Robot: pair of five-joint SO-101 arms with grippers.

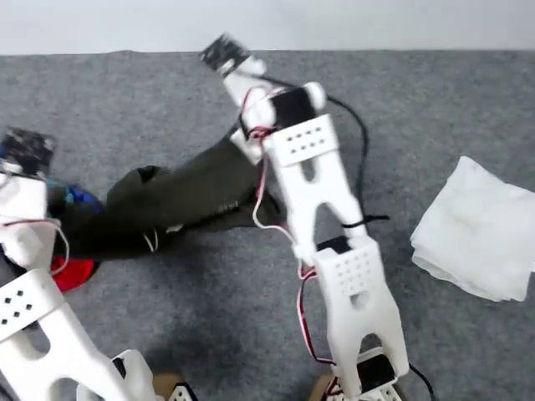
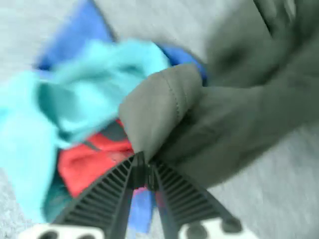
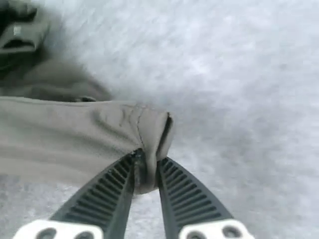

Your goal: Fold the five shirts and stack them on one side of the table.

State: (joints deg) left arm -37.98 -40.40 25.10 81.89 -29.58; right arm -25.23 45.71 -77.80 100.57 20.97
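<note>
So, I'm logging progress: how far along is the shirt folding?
Done: a white shirt looks folded at one side. In hand: left gripper and right gripper each pinch the olive shirt, stretched between them. To do: the teal shirt, blue shirt and red shirt, crumpled in a pile.

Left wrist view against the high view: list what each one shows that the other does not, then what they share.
Left wrist view: the left gripper pinched shut on a folded edge of the dark olive shirt, and most of a turquoise shirt bunched beside it. High view: the white folded pile at the right side of the table, and the right arm stretched to the olive shirt's far end. Shared: the dark olive shirt, plus the red shirt and the blue shirt at the end the left gripper holds.
</note>
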